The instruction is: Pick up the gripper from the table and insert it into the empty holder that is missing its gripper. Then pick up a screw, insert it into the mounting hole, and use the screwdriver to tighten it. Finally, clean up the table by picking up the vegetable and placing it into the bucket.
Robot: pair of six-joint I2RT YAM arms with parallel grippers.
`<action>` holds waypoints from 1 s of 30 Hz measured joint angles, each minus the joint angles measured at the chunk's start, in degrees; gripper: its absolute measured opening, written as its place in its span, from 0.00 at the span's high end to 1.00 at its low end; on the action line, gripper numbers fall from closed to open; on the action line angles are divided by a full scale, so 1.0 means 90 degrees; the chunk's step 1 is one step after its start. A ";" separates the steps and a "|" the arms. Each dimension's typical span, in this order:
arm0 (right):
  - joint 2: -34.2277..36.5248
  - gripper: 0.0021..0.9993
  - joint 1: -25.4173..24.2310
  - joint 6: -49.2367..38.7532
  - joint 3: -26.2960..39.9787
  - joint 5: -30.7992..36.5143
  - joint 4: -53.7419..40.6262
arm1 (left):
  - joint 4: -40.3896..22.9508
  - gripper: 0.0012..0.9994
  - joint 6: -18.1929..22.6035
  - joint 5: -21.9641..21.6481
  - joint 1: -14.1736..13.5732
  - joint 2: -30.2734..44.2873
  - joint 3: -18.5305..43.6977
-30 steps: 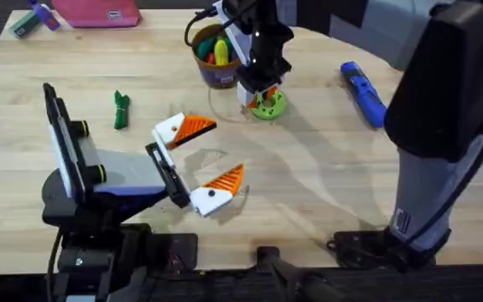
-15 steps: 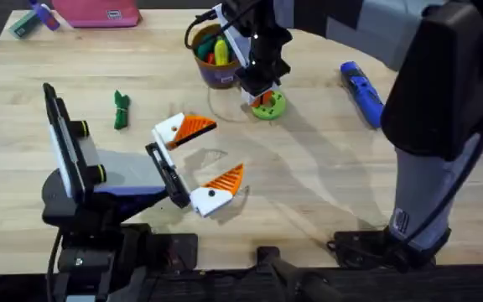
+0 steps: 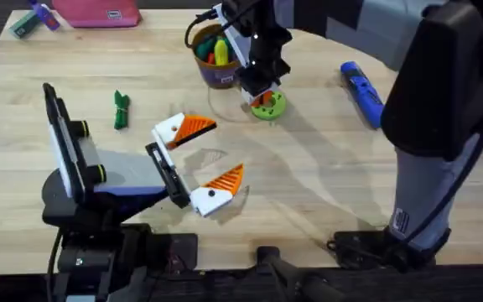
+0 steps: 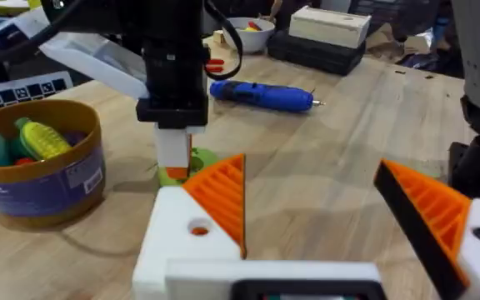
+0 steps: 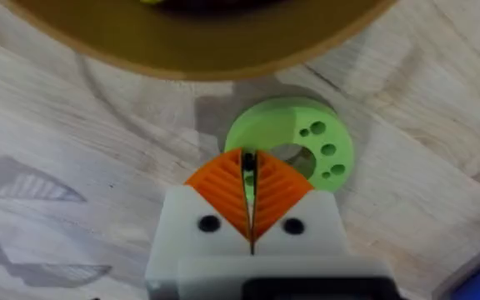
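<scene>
Two arms are working: the right gripper [image 5: 249, 171] is pinching a small dark piece over the green disc [image 5: 307, 137]; the left gripper [image 3: 205, 159] is gaping wide.

The light wooden counter [image 3: 325, 184] carries a blue screwdriver [image 3: 362, 92] at the far right and a green vegetable [image 3: 121, 110] at the left. A brown bucket [image 3: 214, 60] stands far centre, a green disc [image 3: 268, 105] just beside it.

Blue screwdriver [image 3: 362, 93] — dark green, perhaps ridged, vegetable [image 3: 121, 110].
</scene>
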 joint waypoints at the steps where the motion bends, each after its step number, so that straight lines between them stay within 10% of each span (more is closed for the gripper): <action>1: 0.0000 1.00 0.0000 0.0000 0.0000 0.0000 -0.0001 | 0.0000 0.01 0.0000 0.0000 0.0000 0.0000 0.0000; 12: -0.0226 1.00 0.0000 -0.0064 0.0727 0.0002 -0.0618 | 0.0000 0.01 0.0000 0.0000 0.0000 0.0000 0.0000; 30: -0.0719 1.00 0.0145 -0.0817 0.4007 0.0022 -0.2941 | 0.0000 0.01 0.0000 0.0000 0.0000 0.0000 0.0000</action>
